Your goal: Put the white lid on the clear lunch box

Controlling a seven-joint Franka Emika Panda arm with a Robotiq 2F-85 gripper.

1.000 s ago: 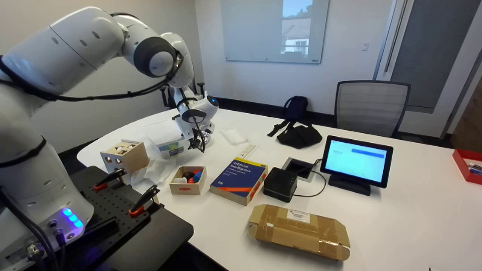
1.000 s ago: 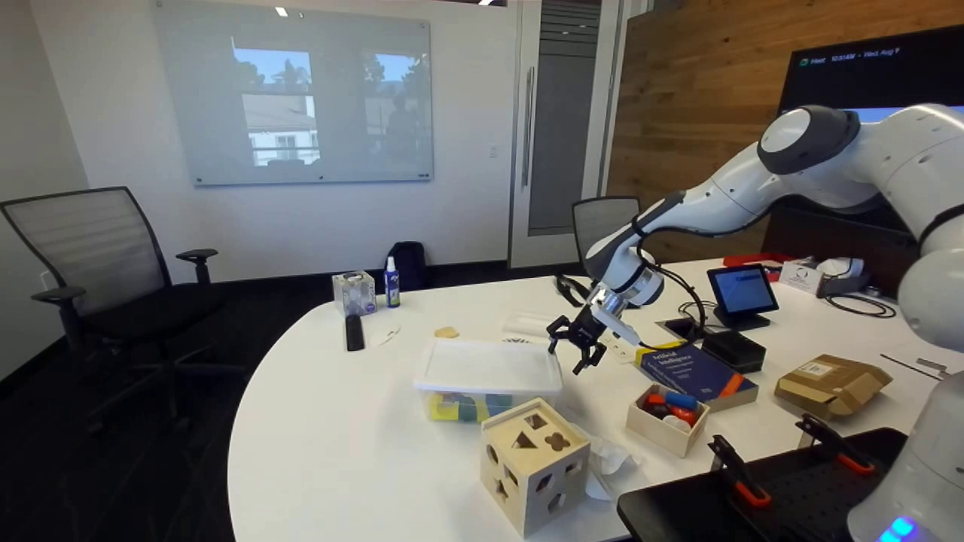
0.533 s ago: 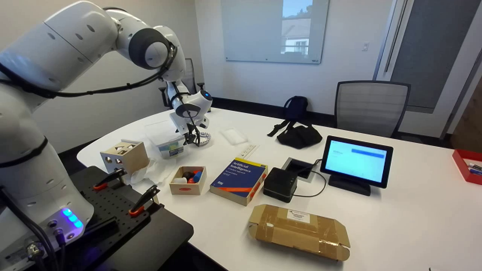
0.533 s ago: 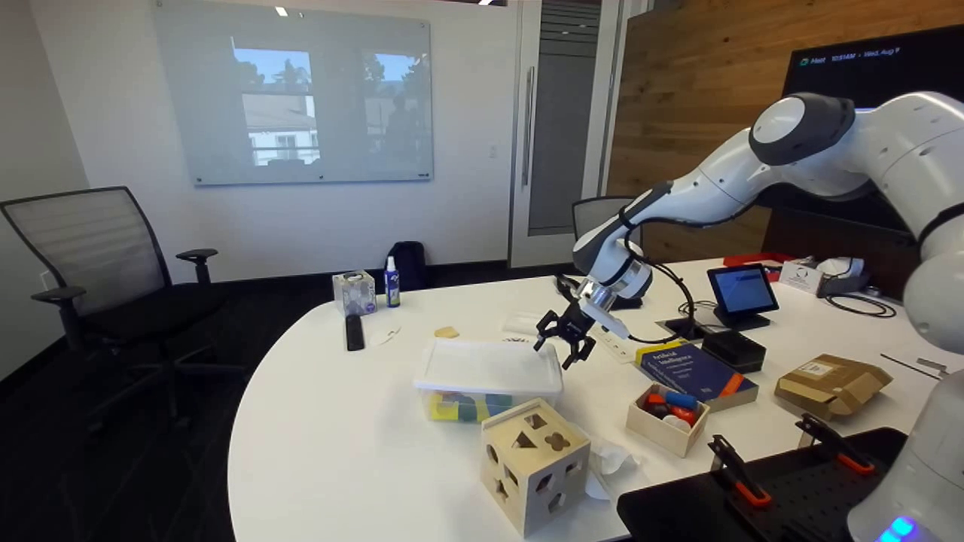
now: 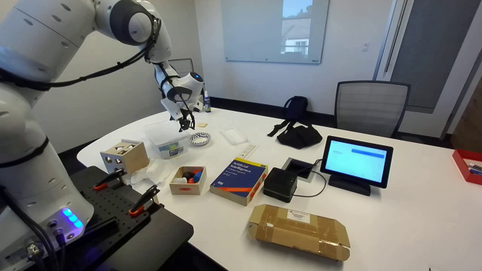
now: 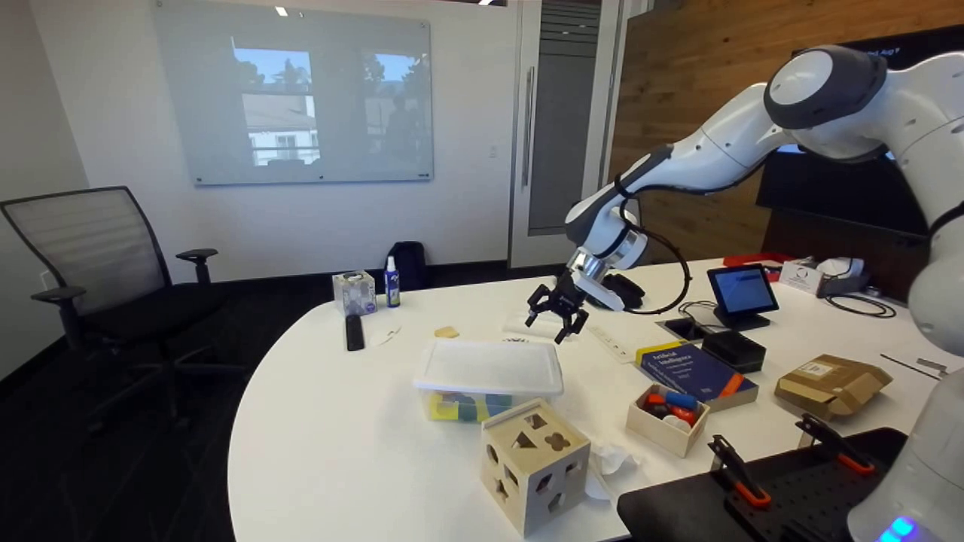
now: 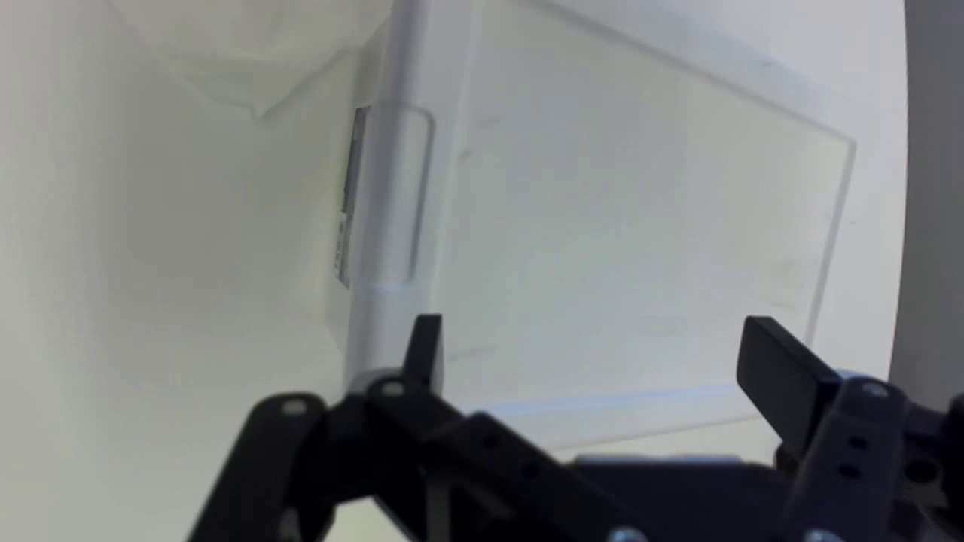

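The black, jointed hand (image 6: 544, 331) is spread. Below it, on the smooth bench (image 6: 324, 436), the clear plastic lunch box (image 6: 467, 406) carries the flat, rectangular white lid (image 6: 489, 365). Farther from the hand stands a wooden cube (image 6: 532, 468) pierced by shaped holes.

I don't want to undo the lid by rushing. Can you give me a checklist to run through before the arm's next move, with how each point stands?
1. Lid across the clear box: ok; it covers the top and looks level.
2. Lid snapped down: cannot tell; no view shows its edges closely enough.
3. Pincer holding nothing: ok; it is spread wide.
4. Pincer off the lid: ok; a gap shows in an exterior view.
5. Room for a low sweep past the cube: probably not ok; it stands close by the clear box, with a crumpled sheet near it.
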